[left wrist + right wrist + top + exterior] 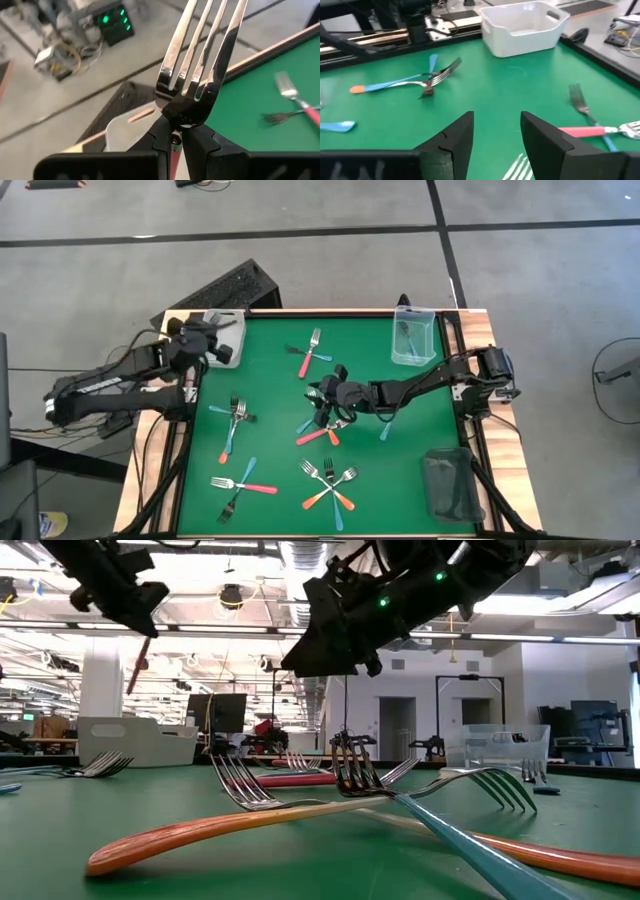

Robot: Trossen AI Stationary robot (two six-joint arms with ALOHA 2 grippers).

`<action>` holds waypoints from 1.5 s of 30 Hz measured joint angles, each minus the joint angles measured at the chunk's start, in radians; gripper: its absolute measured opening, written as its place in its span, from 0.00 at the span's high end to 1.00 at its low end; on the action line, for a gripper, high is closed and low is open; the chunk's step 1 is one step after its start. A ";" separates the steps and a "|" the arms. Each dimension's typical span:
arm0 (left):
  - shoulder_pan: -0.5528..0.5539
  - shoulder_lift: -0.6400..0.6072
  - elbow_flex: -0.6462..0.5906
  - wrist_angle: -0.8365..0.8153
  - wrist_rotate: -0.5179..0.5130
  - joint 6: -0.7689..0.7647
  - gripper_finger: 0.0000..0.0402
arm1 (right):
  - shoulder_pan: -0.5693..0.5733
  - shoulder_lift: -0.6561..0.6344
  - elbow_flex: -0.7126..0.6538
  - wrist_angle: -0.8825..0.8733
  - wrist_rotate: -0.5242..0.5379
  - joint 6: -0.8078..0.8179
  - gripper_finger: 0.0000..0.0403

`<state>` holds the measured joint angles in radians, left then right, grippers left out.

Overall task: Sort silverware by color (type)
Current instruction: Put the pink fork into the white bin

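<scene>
My left gripper [174,134] is shut on a fork with a pink-red handle, up at the table's far left corner [205,340], beside the white bin [225,340]. My right gripper [497,127] is open and hovers over the mat's middle [323,402], above a small pile of pink, orange and blue forks [322,432]. Other forks lie flat on the green mat in crossed groups of two or three: pink and blue [312,352], blue ones [232,420], pink and blue [242,485], orange and blue [330,485]. My left gripper pinches the fork between its two fingers at the neck [182,119], where the metal tines meet the handle. The tines [205,45] stick out beyond the fingertips. The fork is lifted clear of the table, and its pink-red handle [140,658] slants down below the gripper.
A clear bin [412,340] holding blue cutlery stands at the far right of the mat. A dark bin [450,485] sits at the near right corner. A single blue fork [387,425] lies right of the pile. A black box [225,290] lies beyond the table's far left edge.
</scene>
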<state>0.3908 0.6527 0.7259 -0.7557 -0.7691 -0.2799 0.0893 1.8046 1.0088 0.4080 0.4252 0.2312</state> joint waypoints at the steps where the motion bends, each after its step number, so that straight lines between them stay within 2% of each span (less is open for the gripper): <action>1: 0.032 0.002 -0.002 -0.015 0.024 -0.008 0.96 | -0.003 0.000 0.000 0.001 0.000 -0.001 0.54; 4: 0.126 0.033 -0.014 -0.030 0.102 -0.031 0.96 | -0.012 0.000 0.000 0.010 -0.004 -0.004 0.54; 11: 0.306 0.145 -0.040 -0.053 0.193 -0.078 0.93 | -0.031 0.000 0.000 0.008 -0.023 -0.030 0.54; 18: 0.392 0.238 -0.040 -0.047 0.238 -0.099 0.78 | -0.023 0.000 0.000 -0.020 -0.060 0.022 0.54; 26: 0.420 0.311 -0.040 -0.039 0.241 -0.081 0.59 | 0.010 0.000 0.000 -0.077 -0.058 0.057 0.54; 31: 0.378 0.285 -0.040 -0.035 0.273 -0.048 0.54 | 0.034 -0.015 0.000 -0.157 -0.050 0.099 0.54; 35: 0.290 0.234 -0.051 0.040 0.320 -0.019 0.53 | 0.057 -0.069 0.002 -0.294 0.028 0.182 0.55; 40: 0.128 0.173 -0.141 0.293 0.412 0.030 0.53 | 0.104 -0.130 0.000 -0.444 0.123 0.290 0.55; 45: -0.027 0.138 -0.261 0.556 0.461 0.058 0.53 | 0.159 -0.175 0.001 -0.547 0.150 0.388 0.55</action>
<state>0.3634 0.7905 0.4646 -0.1996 -0.3083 -0.2222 0.2484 1.6301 1.0096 -0.1392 0.5756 0.6194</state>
